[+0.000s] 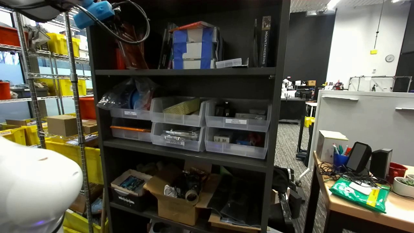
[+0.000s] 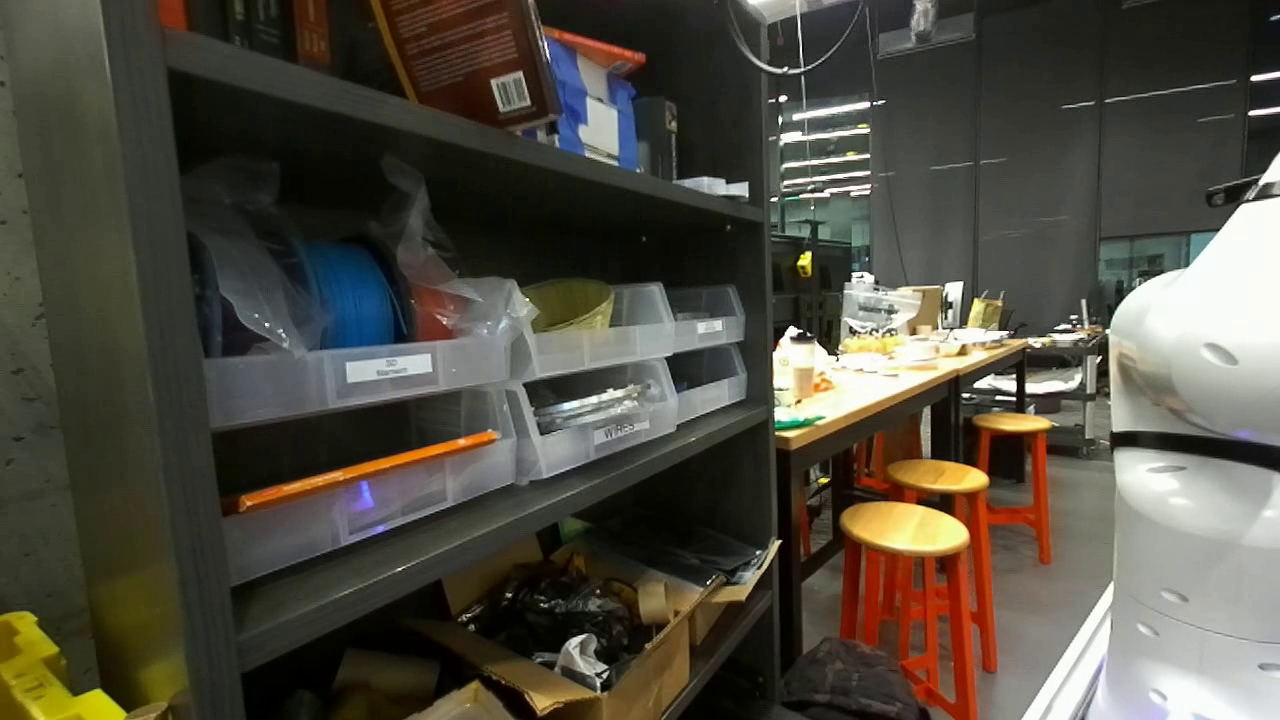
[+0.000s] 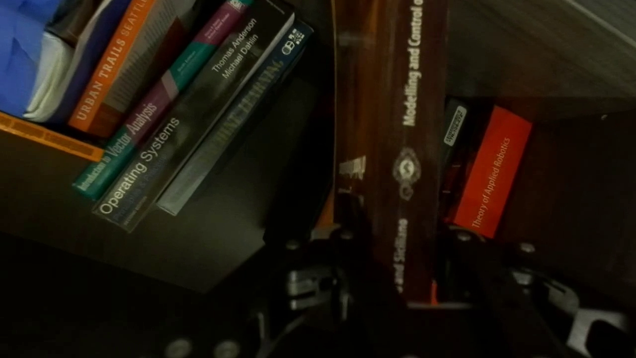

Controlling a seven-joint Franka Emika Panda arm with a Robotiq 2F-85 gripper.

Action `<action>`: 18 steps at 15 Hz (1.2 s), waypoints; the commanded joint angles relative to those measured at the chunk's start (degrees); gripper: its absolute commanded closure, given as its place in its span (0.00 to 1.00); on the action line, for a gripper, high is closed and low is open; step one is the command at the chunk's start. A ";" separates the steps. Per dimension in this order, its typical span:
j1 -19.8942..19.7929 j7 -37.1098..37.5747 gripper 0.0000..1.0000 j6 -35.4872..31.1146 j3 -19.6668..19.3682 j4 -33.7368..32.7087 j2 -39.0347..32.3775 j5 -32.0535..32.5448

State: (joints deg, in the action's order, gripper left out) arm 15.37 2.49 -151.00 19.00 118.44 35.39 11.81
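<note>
My feeds show a robotics lab; a filament bin and wires bin line the edge of a shelf; a "Theory of Applied Robotics" book sits above; yellow tubs crowd wire racks; a pen cup stands near the left edge of a desk.

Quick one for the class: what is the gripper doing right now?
Gripper: closed, holding the brown book whose spine reads "Modelling and Control".

In an exterior view, a dark-grey, open-shelved bookcase fills the centre, a white wall upper right. At lower right in an exterior view, three orange-legged round wooden stools stand on grey floor.
</note>
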 commanded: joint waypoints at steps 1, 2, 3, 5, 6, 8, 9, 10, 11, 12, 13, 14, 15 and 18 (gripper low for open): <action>-1.20 -3.84 0.93 -5.76 -0.40 -1.45 -6.95 0.29; -1.31 -4.59 0.93 -6.67 -0.43 -2.08 -8.88 0.38; -1.71 -5.00 0.93 -7.72 -0.33 -2.81 -10.89 0.63; -2.12 -6.12 0.93 -9.20 -0.31 -4.60 -14.38 0.95; -2.34 -6.58 0.93 -9.57 -0.37 -5.60 -15.93 1.05; -2.04 -7.76 0.93 -9.18 -0.53 -7.47 -18.04 0.86; -1.97 -8.10 0.58 -8.84 -0.61 -8.24 -18.78 0.72; -1.72 -8.45 0.45 -8.63 -0.81 -8.74 -19.29 0.38; -1.63 -8.48 0.39 -8.35 -0.90 -9.17 -19.72 0.22; -1.52 -8.60 0.34 -8.27 -1.06 -9.40 -20.02 0.03; -1.42 -8.81 0.28 -8.07 -1.32 -9.40 -20.03 -0.20; -1.13 -9.24 0.70 -8.19 -1.68 -9.31 -20.02 -0.62; -0.94 -9.53 0.67 -8.06 -1.95 -9.36 -19.90 -1.01; -0.53 -10.15 0.78 -8.07 -2.78 -9.28 -19.41 -1.75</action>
State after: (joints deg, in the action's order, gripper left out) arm 14.26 -5.20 -159.82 17.97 110.77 16.71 11.47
